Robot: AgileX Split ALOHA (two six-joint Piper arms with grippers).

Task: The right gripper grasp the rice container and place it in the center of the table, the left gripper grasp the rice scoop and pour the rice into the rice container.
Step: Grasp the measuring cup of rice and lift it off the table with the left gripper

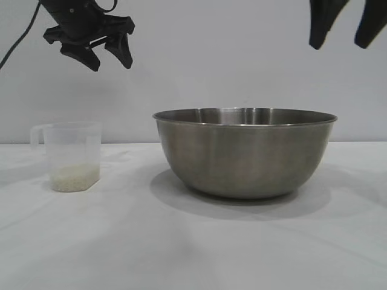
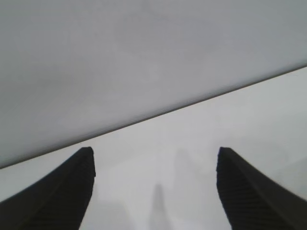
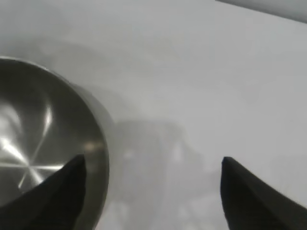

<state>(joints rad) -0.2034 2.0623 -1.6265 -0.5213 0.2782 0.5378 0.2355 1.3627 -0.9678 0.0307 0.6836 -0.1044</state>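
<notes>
Your left claw [image 1: 110, 53] hangs high over the left end of the desk [image 1: 193, 241], fingers spread wide with nothing between them. Below it, well apart, you have the scoop [image 1: 69, 157] standing upright, handle turned away from the bowl, with a shallow layer of rice [image 1: 74, 177] in its bottom. Move right and the bowl [image 1: 245, 154] sits upright near the desk's middle, clear of the scoop; your right wrist view shows the part of its inside in sight bare and shiny. Your right claw [image 1: 346, 41] is up above the bowl's right rim, fingers spread wide, gripping nothing.
</notes>
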